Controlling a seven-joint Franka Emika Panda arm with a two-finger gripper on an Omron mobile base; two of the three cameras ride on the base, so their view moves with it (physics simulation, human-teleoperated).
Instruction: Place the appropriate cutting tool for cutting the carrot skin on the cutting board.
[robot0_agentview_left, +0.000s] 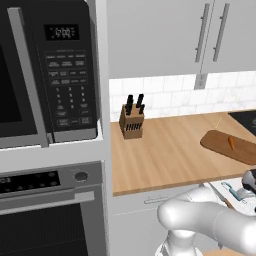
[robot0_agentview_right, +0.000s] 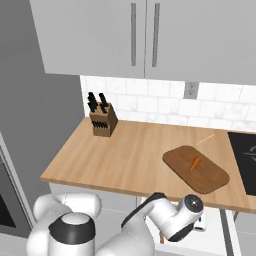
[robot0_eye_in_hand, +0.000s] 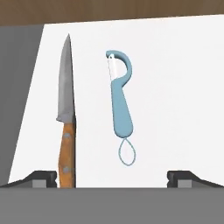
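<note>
On wood counter (robot0_agentview_right: 125, 160) — cutting board (robot0_agentview_right: 210, 180), knife block (robot0_agentview_right: 102, 122)

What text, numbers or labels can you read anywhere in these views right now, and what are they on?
No text can be read.
Microwave: the display shows pale digits, too blurred to read; the keypad labels are too small.
Oven: the control panel shows rows of pale marks, too blurred to read.
Knife block, cutting board, peeler and brown-handled knife: no markings.
</note>
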